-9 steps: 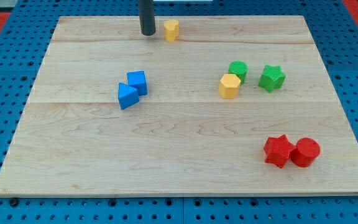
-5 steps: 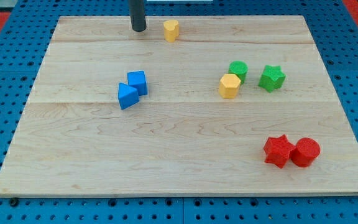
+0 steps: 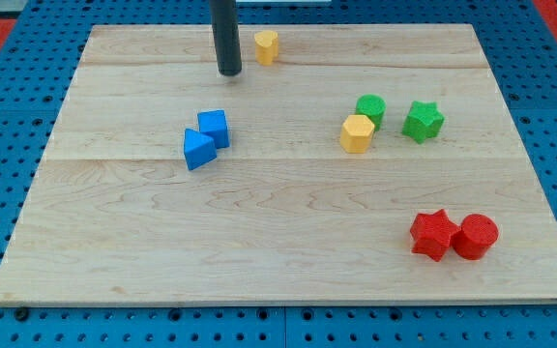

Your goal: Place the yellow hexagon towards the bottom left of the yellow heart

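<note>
Tip: my tip is resting on the table, just left of the yellow heart, touching nothing.
End effector: a bare rod, grasping nothing.
Yellow hexagon: sitting well right, touching the green cylinder.
Judgement: the hexagon needs pushing left.

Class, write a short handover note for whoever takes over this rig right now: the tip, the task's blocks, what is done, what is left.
My tip rests on the board near the view's top, left of the yellow heart, touching no block.
The yellow hexagon sits right of centre, against the green cylinder.
Done: nothing; the hexagon lies to the heart's lower right.
Left: push the hexagon leftward and up to the heart's lower left.
</note>
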`<state>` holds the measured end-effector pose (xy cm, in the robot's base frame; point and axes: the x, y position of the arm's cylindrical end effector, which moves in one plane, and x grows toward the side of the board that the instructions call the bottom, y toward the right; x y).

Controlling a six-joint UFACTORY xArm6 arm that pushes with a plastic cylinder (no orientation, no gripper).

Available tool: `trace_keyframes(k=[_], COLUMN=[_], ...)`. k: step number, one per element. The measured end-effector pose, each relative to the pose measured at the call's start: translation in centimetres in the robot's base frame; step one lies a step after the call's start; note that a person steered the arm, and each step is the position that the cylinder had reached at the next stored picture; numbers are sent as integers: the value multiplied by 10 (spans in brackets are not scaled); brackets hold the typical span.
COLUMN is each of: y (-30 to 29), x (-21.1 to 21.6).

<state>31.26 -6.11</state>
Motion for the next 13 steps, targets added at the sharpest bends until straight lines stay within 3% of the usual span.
trace_keyframes(k=[2,3,4,6,7,8,10,13], y=[32,87,174,151,84,77,52,53], x=[82,143,159,89,63,58,-30,-29])
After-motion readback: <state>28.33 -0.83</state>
